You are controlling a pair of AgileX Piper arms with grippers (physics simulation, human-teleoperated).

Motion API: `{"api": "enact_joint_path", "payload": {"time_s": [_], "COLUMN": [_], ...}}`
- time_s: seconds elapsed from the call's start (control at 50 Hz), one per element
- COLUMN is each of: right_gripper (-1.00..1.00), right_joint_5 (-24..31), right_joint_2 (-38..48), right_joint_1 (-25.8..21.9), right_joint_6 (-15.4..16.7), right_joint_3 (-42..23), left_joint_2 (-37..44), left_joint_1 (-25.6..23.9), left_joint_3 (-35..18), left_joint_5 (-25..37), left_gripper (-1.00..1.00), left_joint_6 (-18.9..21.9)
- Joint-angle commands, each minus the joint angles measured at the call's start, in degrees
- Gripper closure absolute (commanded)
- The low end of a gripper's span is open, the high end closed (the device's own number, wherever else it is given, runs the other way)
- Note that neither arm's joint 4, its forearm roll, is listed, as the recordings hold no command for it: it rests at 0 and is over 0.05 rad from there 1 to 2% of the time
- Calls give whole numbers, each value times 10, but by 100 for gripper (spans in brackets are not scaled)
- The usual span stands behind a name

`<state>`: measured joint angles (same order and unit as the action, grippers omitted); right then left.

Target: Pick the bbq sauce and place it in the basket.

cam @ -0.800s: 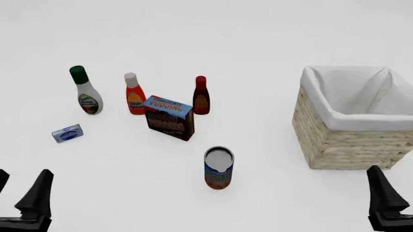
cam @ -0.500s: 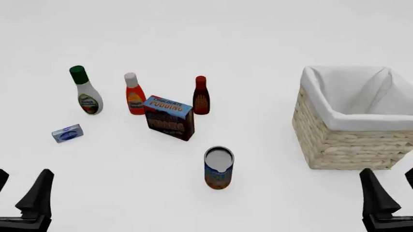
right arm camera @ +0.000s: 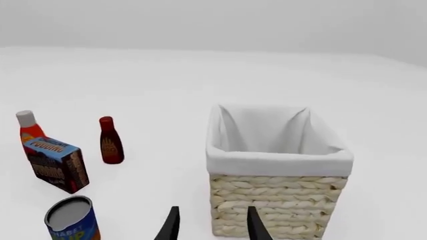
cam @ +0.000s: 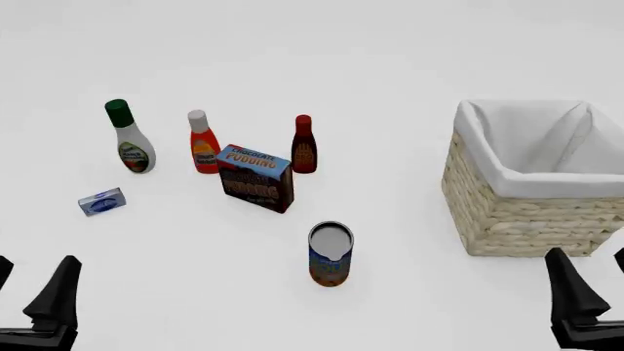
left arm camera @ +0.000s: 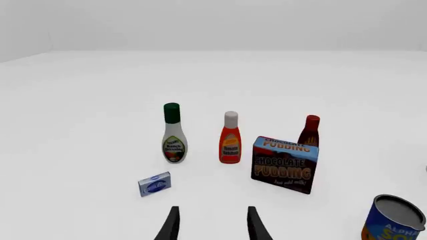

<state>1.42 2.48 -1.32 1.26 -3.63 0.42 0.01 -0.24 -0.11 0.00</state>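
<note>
Jaws parted; slim bottle (cam: 304, 145), woven basket (cam: 507, 212).

Left gripper (cam: 29, 289): matte black, slim tapered fingers narrowing to pointed tips. Right gripper (cam: 597, 281): identical black finish and finger shape. No markings discernible.

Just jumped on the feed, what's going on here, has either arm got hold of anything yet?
Nothing is held yet. The left gripper and right gripper are both open and empty, low at the near edge of the table. The bbq sauce stands upright and untouched beside the chocolate pudding box, with the soup can nearer the arms. The basket sits off to the right, only its white lining showing inside.
</note>
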Motion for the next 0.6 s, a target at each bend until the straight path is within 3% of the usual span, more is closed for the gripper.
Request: {"api": "enact_joint_path", "payload": {"time_s": [0.02,0.12,0.3,0.4,0.56,0.6], "right_gripper": [-100,-100,-100,-100,-100,-100], "right_joint_5": [6,13,26,36,54,62], "right_joint_2": [52,81,131,178,244,270], "right_joint_1": [-22,-27,-47,-51,-75,-100], "right_joint_6": [20,17,40,34,38,48], "right_joint_3": [-57,-103,-166,-210,-279,-308], "left_joint_2": [0,0,0,0,0,0], "left_joint_1": [0,0,0,0,0,0], "left_joint_3": [0,0,0,0,0,0], "left_joint_5": [0,0,0,0,0,0], "left_gripper": [-100,-100,-100,-100,-100,-100], "left_joint_6": [0,0,0,0,0,0]}}
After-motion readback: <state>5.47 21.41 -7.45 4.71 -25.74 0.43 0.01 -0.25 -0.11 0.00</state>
